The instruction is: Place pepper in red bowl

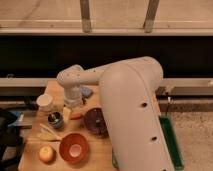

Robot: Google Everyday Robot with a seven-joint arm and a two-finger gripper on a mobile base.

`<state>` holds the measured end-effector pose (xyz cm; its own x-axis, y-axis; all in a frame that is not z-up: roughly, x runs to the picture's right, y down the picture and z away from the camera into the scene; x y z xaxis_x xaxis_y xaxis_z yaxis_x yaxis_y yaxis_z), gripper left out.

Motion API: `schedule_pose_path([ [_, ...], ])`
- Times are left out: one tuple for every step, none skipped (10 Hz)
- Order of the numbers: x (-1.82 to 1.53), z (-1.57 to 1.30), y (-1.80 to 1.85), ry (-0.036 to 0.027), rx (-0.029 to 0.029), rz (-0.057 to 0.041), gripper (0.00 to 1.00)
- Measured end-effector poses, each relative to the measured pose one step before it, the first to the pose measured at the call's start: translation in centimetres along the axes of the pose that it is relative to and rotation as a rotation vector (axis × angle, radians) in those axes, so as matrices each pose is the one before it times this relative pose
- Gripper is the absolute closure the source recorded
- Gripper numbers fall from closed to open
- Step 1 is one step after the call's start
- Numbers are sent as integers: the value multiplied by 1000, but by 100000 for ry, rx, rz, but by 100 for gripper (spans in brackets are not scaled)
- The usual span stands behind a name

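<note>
Wooden table; gripper just above pepper, cannot tell grip state; pepper likely light, firm, slick; pinch mid-body; red bowl at 6 o'clock

gripper by pepper, visible under arm; purple bowl partly covered

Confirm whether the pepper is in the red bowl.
No, the pepper lies on the table beside the purple bowl, by the gripper, outside the red bowl.

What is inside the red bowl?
The red bowl shows only an unidentifiable pale patch at its centre; nothing covers its inside. The pepper lies outside it, by the gripper.
</note>
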<state>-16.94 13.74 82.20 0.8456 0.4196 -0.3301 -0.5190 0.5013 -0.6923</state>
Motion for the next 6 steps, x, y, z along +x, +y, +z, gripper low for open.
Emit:
schedule_pose_path([
  [-180, 508, -123, 441, -555, -308, 22],
  [-136, 289, -225, 459, -675, -117, 22],
  [-99, 438, -384, 309, -678, 47, 22],
  [-174, 321, -167, 14, -448, -123, 22],
  [-269, 603, 97, 35, -966, -432, 22],
  [-90, 586, 82, -726, -1240, 200, 22],
])
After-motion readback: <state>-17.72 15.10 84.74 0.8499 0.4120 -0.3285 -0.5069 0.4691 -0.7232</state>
